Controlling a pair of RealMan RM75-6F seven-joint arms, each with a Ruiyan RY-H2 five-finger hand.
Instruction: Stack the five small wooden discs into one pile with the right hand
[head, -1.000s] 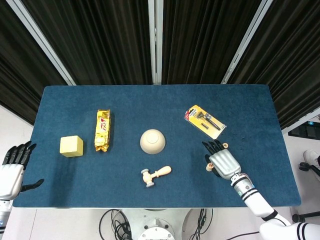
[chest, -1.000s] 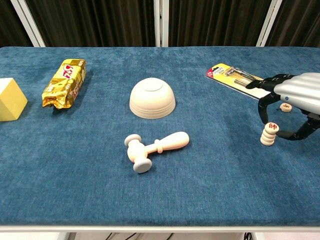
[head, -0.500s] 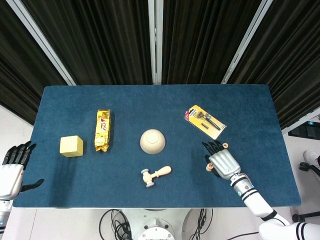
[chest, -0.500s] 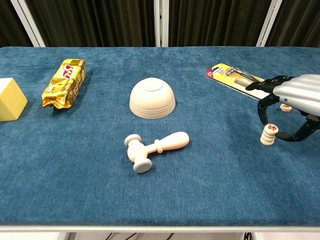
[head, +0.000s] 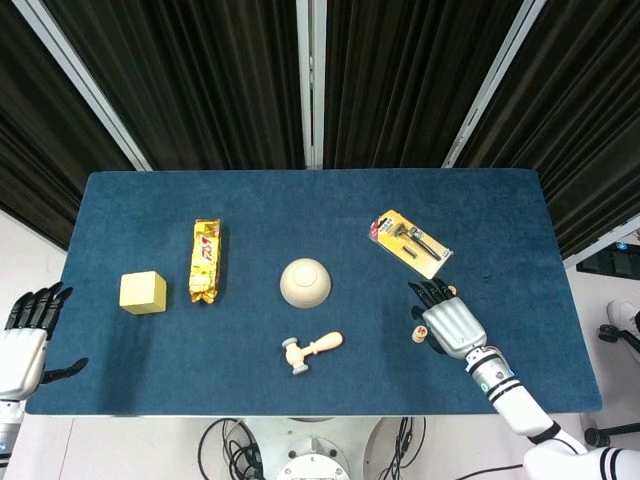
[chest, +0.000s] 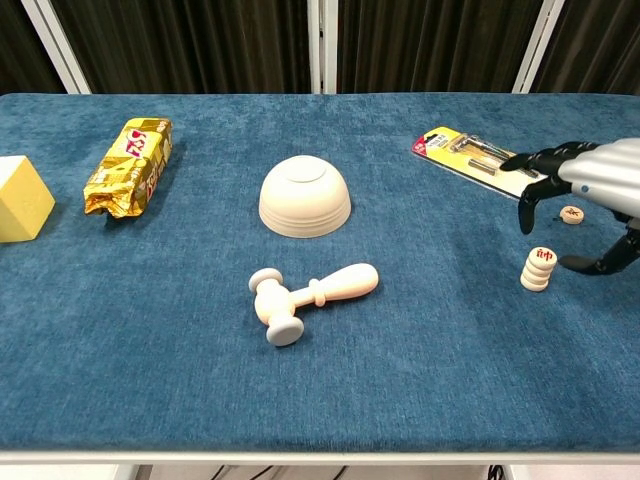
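From the head view, my right hand (head: 452, 325) sat lower right on the blue tabletop (head: 250, 210), fingers spread, holding nothing.

From the chest view, the short pile of small wooden discs (chest: 538, 268) stood just below-left of my hand, and one loose wooden disc (chest: 571, 214) lay upper right of the pile.

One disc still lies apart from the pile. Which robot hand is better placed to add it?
The right robot hand: it hovers open right beside the loose disc and the pile; the left robot hand sits off the table's left edge.
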